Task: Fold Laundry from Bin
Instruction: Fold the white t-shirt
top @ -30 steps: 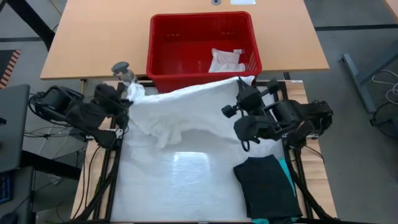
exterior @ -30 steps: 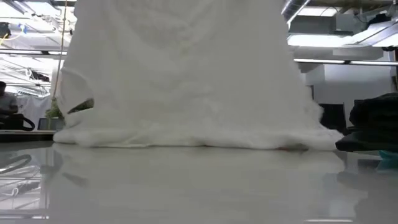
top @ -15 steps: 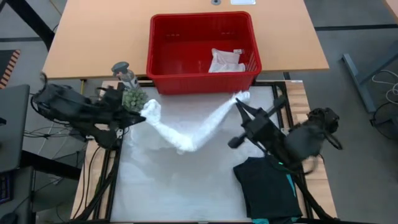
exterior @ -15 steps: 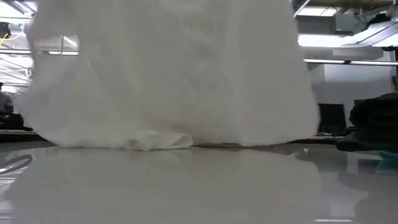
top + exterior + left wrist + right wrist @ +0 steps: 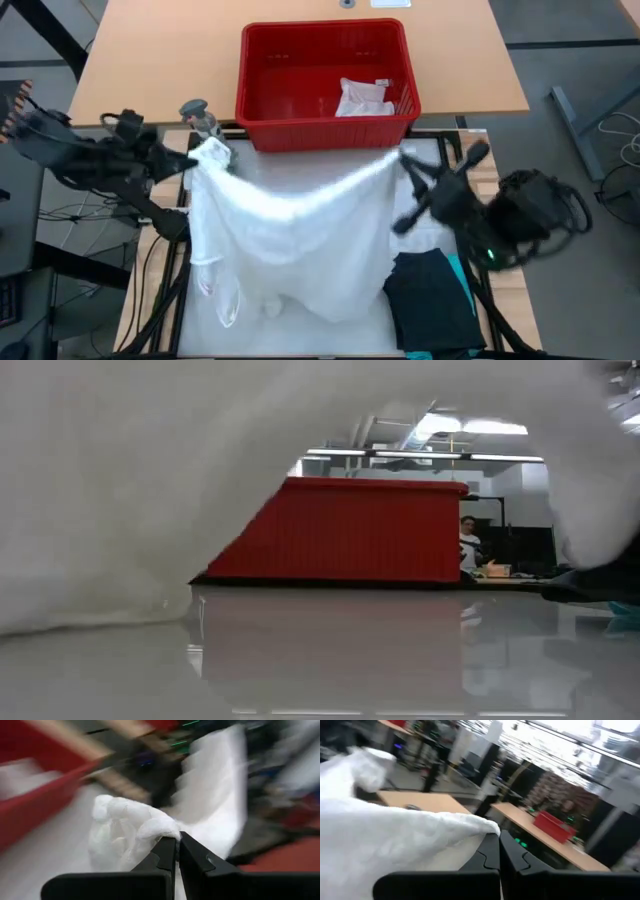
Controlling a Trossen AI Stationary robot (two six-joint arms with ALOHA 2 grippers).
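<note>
Counting garments: one large white lacy top (image 5: 290, 250) stretched between two grippers, one small white cloth (image 5: 362, 97) in the slotted red plastic bin (image 5: 325, 130) at 12 o'clock, one folded black garment (image 5: 430, 305) at 4 o'clock; left gripper (image 5: 197, 160) and right gripper (image 5: 405, 172) each pinch a top corner, fingers together

White top (image 5: 290, 250), red bin (image 5: 325, 75) with white cloth (image 5: 363, 98), black garment (image 5: 432, 300).

— What sort of place was it?
— A lab or workshop hall. Bare ducts and strip lights (image 5: 470, 428) ran overhead, and long benches (image 5: 555, 837) filled the room.
— Anyone there?
— A person (image 5: 468, 545) sat at a far desk behind the red bin (image 5: 340, 530).
</note>
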